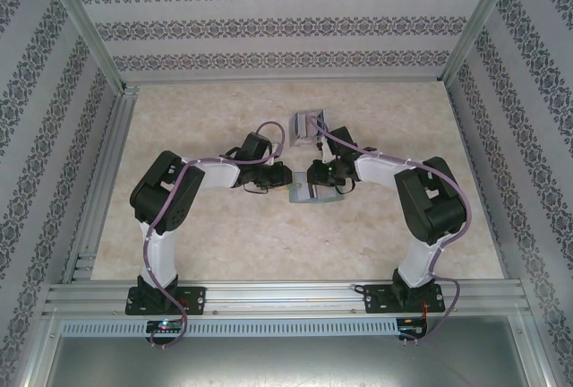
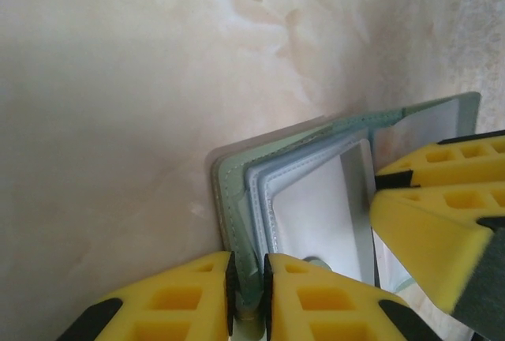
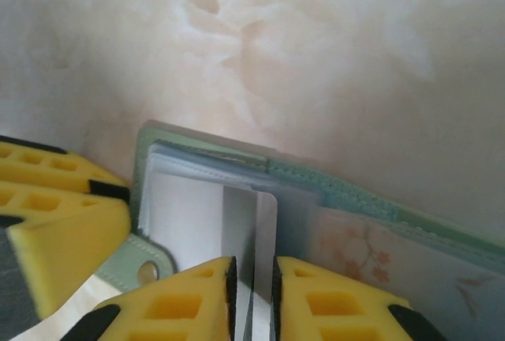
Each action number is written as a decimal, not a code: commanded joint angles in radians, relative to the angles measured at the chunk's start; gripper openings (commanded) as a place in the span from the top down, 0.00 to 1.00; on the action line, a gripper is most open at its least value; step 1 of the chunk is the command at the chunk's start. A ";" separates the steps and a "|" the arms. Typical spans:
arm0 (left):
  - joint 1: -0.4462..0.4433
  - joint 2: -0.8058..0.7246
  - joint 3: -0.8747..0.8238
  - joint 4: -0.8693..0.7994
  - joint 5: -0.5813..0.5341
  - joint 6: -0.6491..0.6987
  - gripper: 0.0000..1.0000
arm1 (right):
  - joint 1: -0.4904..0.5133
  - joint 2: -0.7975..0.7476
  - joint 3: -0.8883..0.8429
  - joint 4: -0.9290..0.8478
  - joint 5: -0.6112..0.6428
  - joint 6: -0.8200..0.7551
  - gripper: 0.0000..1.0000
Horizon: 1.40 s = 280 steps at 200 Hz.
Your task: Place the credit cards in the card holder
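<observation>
Pinching the stitched cover edge of the card holder between its yellow fingers, the left gripper is almost closed, with only the thickness of that grey-green cover between its pads. The right gripper faces it from the other side, its jaws likewise drawn nearly together on a thin white leaf with a rounded corner that stands inside the wallet. Whether that leaf is a card or one of the wallet's own pocket sleeves I cannot tell. The holder lies open like a book between the two grippers. Pale sleeves are stacked within the green cover, an inner panel shows a faint flower print, and a small green tab with a snap sits by the right gripper's fingers. In the left wrist view the right gripper's fingertips touch the far edge of the propped-up white pocket. From above, both arms bend inward and meet near the middle of the marbled beige table, with the holder directly under the two gripper heads. The credit cards, a small silvery block, rest on the table just beyond the grippers toward the back wall, apart from the holder and touched by neither hand. Patterned wall panels in a metal frame surround the table.
</observation>
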State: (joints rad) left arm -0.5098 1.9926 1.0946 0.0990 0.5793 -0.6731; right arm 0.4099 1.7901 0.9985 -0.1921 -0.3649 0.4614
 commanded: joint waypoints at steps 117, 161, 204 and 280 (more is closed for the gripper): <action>0.021 0.064 0.317 -0.285 -0.035 0.130 0.76 | 0.010 -0.390 -0.295 -0.061 -0.015 0.054 0.75; 0.021 0.151 0.398 -0.303 0.003 0.135 0.76 | 0.037 -0.331 -0.356 0.018 -0.031 0.111 0.76; 0.021 0.133 0.330 -0.304 0.006 0.146 0.76 | 0.031 -0.255 -0.301 0.025 0.082 0.083 0.77; -0.004 0.005 0.126 -0.271 0.033 0.095 0.75 | -0.050 -0.176 -0.186 0.008 0.163 0.006 0.77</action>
State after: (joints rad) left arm -0.4961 2.0655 1.2812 -0.1341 0.5953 -0.5621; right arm 0.3920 1.5780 0.7696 -0.1864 -0.2413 0.5125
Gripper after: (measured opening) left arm 0.246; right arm 0.229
